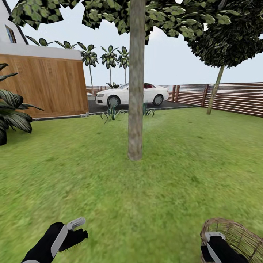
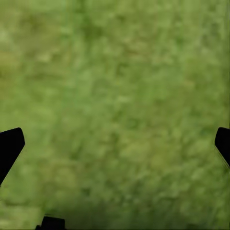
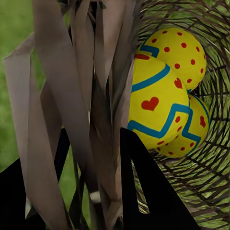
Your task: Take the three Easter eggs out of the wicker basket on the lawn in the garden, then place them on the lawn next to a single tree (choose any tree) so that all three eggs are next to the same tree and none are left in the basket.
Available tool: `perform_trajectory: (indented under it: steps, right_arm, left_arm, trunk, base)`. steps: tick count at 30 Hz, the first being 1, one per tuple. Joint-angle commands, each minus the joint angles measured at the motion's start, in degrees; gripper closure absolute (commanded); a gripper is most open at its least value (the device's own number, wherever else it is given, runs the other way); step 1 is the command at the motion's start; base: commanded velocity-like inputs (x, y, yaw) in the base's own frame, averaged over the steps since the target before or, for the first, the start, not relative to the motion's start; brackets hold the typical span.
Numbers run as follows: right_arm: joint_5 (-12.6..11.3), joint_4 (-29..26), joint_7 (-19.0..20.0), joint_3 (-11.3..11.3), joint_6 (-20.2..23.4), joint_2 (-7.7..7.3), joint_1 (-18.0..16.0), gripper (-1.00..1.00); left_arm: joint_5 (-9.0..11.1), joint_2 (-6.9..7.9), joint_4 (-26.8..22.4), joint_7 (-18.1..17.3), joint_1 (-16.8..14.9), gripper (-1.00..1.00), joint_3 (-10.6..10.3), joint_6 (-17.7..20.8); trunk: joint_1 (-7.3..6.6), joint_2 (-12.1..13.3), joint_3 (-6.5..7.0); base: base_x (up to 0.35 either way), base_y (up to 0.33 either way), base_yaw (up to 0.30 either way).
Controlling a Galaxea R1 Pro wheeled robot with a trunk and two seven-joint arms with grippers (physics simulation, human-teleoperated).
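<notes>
Lawn (image 1: 109, 182) spreads wide before me, the thick mottled tree (image 1: 135, 91) standing upright mid-grass, well ahead. Wicker basket (image 1: 237, 233) sits by my right hand (image 1: 213, 243), whose fingers straddle the woven rim, gripping wicker. Three Easter eggs (image 3: 153, 103) lie inside, touching; my left hand (image 1: 75, 228) hangs wide over grass.

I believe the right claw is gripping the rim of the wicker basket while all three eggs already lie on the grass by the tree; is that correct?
Not quite: the eggs are inside the basket, not on the grass, as the right wrist view shows. The right claw does sit closed on the basket's rim, and the head view shows bare grass around the tree.
</notes>
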Motion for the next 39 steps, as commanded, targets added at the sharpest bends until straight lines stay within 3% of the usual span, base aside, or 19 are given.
perform_trajectory:
  steps: [1, 39]
  right_arm:
    - [0.6, -0.11, -0.07, 0.06, 0.35, -0.01, -0.02, 1.0]
    - [0.6, -0.11, -0.07, 0.06, 0.29, 0.12, -0.02, 1.0]
  left_arm:
    - [0.51, -0.01, -0.07, 0.29, -0.02, -1.0, 0.08, 0.28]
    - [0.51, -0.01, -0.07, 0.25, -0.02, -1.0, 0.08, 0.28]
  trunk:
    - [0.03, -0.03, -0.06]
    - [0.03, -0.03, -0.06]
  base:
    - [0.344, 0.0, 0.004]
    - [0.344, 0.048, 0.024]
